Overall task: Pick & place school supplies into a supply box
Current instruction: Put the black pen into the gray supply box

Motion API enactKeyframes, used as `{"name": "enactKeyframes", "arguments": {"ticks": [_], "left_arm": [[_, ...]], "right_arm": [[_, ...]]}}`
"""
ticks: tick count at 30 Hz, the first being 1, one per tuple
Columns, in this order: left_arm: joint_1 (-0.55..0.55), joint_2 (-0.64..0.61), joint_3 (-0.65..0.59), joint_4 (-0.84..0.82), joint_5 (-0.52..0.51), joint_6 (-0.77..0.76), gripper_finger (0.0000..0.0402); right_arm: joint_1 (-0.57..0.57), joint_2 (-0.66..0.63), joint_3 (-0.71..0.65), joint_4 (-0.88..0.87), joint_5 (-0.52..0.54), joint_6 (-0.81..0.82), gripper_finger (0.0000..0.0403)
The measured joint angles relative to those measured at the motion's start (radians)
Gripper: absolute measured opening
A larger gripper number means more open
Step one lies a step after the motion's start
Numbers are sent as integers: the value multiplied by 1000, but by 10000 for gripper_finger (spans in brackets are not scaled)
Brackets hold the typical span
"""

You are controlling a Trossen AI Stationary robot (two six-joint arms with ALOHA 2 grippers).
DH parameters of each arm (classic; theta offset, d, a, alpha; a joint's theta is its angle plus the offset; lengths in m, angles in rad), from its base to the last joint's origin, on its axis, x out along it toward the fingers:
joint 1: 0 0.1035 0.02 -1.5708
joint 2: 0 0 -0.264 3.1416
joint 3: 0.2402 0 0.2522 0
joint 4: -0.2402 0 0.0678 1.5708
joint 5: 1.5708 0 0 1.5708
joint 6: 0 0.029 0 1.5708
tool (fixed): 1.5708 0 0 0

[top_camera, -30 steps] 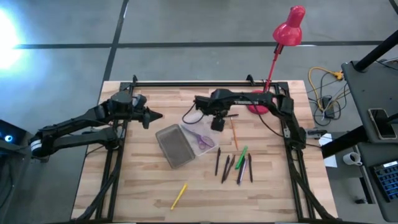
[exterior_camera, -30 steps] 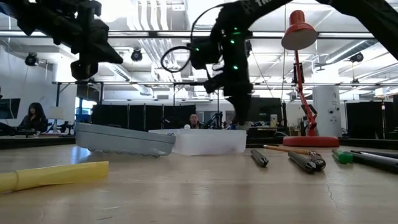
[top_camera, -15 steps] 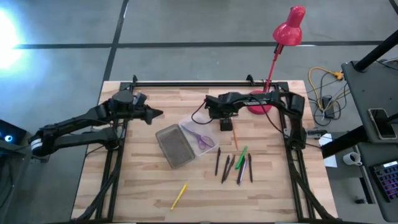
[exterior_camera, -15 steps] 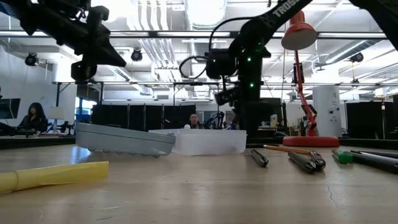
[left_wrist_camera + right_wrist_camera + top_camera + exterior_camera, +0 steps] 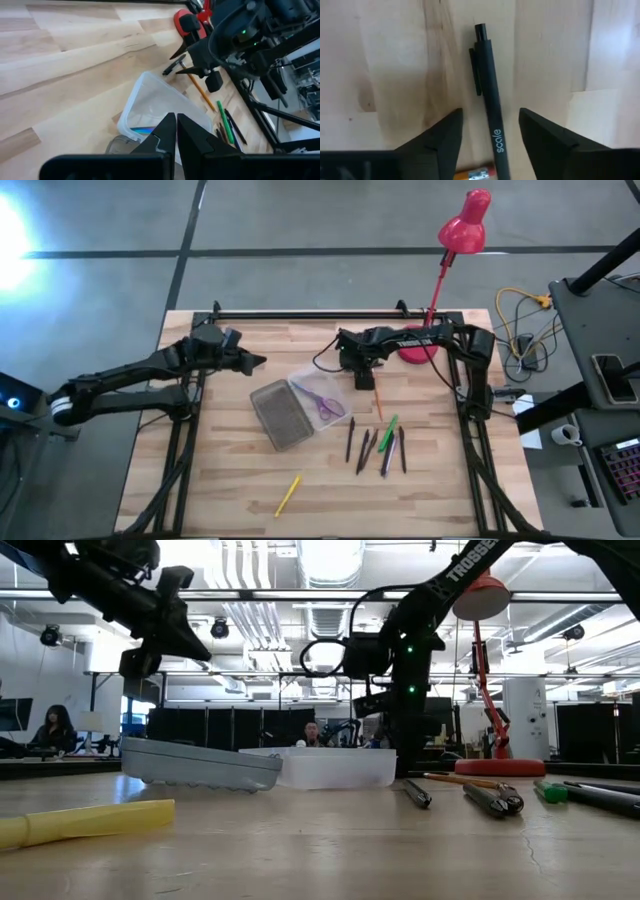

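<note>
The supply box lies open at mid-table. Its clear half (image 5: 322, 398) holds the purple-handled scissors (image 5: 322, 402), and its ribbed grey half (image 5: 280, 416) lies beside it. My right gripper (image 5: 363, 378) points down, open, over a black pen (image 5: 489, 115) lying flat on the wood. Its fingers (image 5: 442, 142) stand on either side of the pen without touching it. An orange pencil (image 5: 377, 398) lies just nearer. Several pens (image 5: 380, 448) lie in a row toward the near edge, with a yellow one (image 5: 288, 494) apart. My left gripper (image 5: 175, 122) hovers shut, left of the box.
The red desk lamp stands with its base (image 5: 415, 352) right of my right gripper and its stem rising toward the far edge. A black rail (image 5: 310, 313) runs along the table's far edge. Bare wood lies on the table's near left, around the yellow pen (image 5: 80, 822).
My right gripper has come down close over the black pen, staying open. My left gripper has edged slightly toward the box. The box and the pens have not moved.
</note>
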Motion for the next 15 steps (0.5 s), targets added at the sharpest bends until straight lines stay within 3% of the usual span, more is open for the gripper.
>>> {"name": "enactKeyframes", "arguments": {"ticks": [11, 15], "left_arm": [[0, 25, 6, 14, 0, 0, 0], [0, 25, 6, 13, 0, 0, 0]], "right_arm": [[-38, 1, -4, -4, -32, -87, 32], [-39, 3, 6, -12, -16, -70, 18]]}}
